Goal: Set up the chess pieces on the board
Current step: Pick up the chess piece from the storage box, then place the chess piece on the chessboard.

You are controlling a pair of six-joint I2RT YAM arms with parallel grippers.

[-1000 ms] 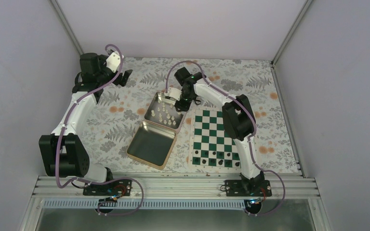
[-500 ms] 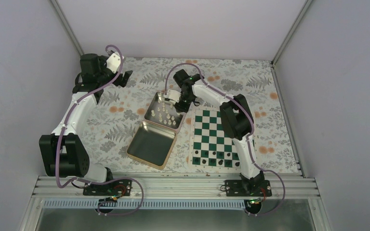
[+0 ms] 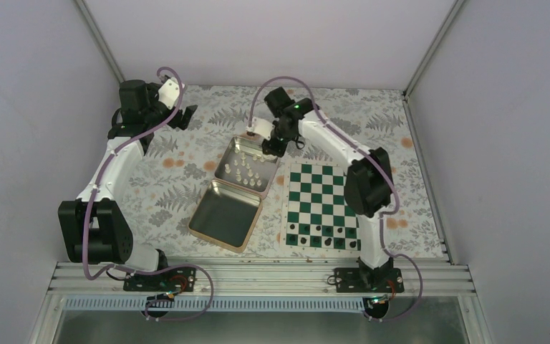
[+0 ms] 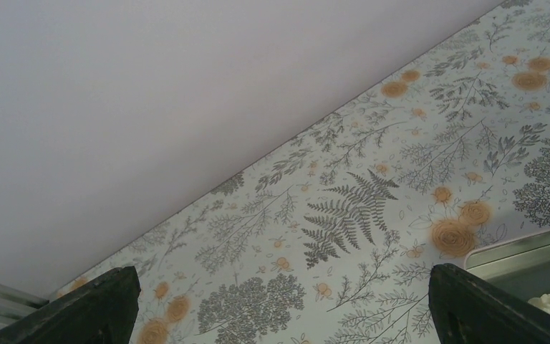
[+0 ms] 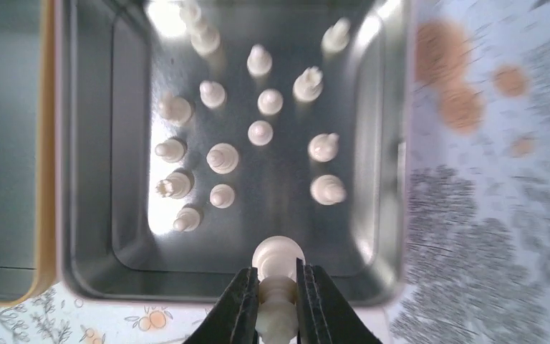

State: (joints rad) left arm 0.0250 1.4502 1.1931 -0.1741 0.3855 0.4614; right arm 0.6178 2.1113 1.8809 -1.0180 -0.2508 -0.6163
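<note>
While my right gripper (image 5: 278, 299) pinches one cream-white piece (image 5: 278, 259) by its stem at the bottom centre of the wrist view, the other chess pieces (image 5: 261, 133) stand scattered on the floor of the silver tin (image 5: 395, 143) above it. Most are clustered toward the left, and none touches the one I hold.

Seen from overhead, the tin sits mid-frame with its open lid (image 3: 226, 215) hinged down to the lower left. The board (image 3: 315, 193) lies just to the tin's right, with small dark pieces (image 3: 321, 244) lined along its bottom rows. My right forearm and elbow cross the board's right side and hide some squares there.

My left gripper (image 3: 187, 112) hangs at the upper left, well apart from the tin, its fingers (image 4: 473, 304) spread with nothing between them.

A second ago my right elbow lay over the board's upper right. Now it has shifted slightly further right, and the wrist sits a little higher in the frame, at the tin's top corner. Tin, lid, board and left arm are unchanged.
</note>
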